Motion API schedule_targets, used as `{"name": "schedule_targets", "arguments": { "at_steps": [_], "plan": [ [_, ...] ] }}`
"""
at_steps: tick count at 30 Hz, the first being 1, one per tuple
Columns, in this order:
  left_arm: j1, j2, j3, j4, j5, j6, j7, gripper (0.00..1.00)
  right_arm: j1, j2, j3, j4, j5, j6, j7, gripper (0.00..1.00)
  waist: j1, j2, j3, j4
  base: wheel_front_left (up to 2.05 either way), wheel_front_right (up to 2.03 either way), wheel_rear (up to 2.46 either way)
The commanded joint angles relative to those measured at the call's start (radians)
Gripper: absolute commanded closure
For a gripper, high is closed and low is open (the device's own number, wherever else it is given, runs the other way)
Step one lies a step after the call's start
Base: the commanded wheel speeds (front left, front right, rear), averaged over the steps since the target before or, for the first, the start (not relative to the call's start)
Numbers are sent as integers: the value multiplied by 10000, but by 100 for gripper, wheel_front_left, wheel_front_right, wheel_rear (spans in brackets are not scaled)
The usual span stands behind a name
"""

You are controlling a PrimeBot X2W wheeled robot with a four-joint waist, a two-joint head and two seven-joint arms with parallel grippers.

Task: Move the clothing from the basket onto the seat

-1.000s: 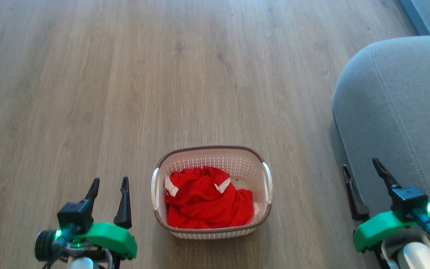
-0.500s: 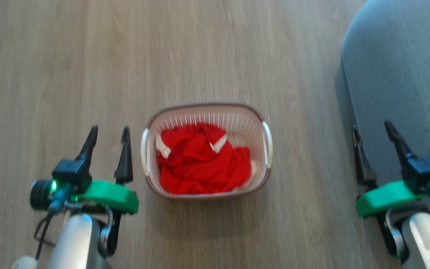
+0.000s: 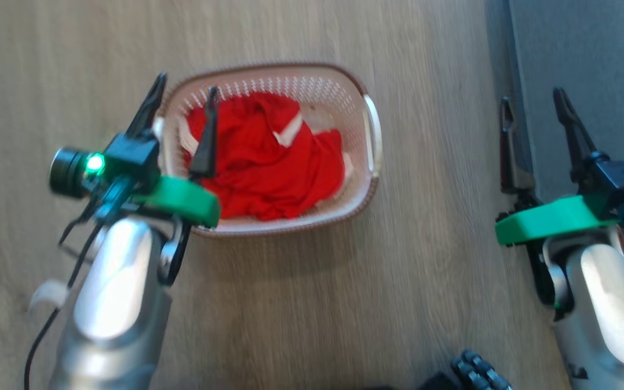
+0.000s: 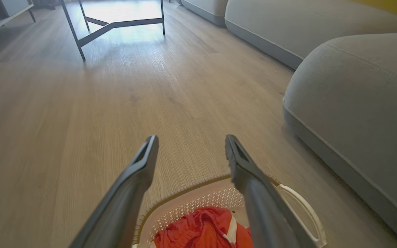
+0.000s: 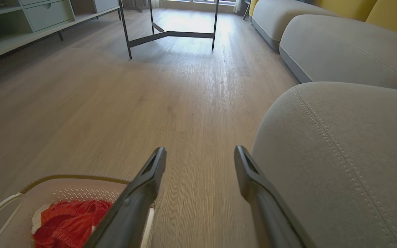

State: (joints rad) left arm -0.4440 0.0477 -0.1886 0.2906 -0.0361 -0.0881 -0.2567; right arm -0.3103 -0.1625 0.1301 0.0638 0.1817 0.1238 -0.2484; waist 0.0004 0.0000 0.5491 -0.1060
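The clothing (image 3: 260, 157) lies in the basket (image 3: 312, 86), which stands on the wooden floor (image 3: 344, 303). The seat (image 3: 604, 54) lies to the basket's right, apart from it. A table frame (image 5: 171, 34) stands farther ahead.

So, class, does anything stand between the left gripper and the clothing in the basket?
Nothing visible does: the open left gripper hangs above the left side of the basket, and the clothing lies uncovered inside it.

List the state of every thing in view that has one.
clothing: crumpled, lying in the basket.
basket: upright on the floor, holding the clothing.
left gripper: open, empty, over the basket's left side.
right gripper: open, empty, beside the seat.
seat: no clothing on the visible part.
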Motion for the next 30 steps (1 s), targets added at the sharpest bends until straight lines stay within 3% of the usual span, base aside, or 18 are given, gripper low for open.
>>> {"name": "schedule_targets", "arguments": {
  "at_steps": [1,12,22,30],
  "plan": [
    [-354,214,116,-83,194,-16,-14,0,-38,41,214,-344,-69,69,-134,0,-4,0,654,-440,0,0,0],
    [-2950,808,-1313,2328,1940,-150,2286,0,-568,583,535,-368,104,69,-134,0,-4,0,1698,-1401,0,0,0],
    [-4404,1667,-2115,4325,2397,-377,4413,0,-577,993,783,-358,412,69,-134,0,-4,0,2365,-2358,0,0,0],
    [-5063,2451,-2410,5508,2192,-417,5237,0,-599,1114,1036,-428,691,69,-134,0,-4,0,2828,-2975,0,0,0]
  ]
}}
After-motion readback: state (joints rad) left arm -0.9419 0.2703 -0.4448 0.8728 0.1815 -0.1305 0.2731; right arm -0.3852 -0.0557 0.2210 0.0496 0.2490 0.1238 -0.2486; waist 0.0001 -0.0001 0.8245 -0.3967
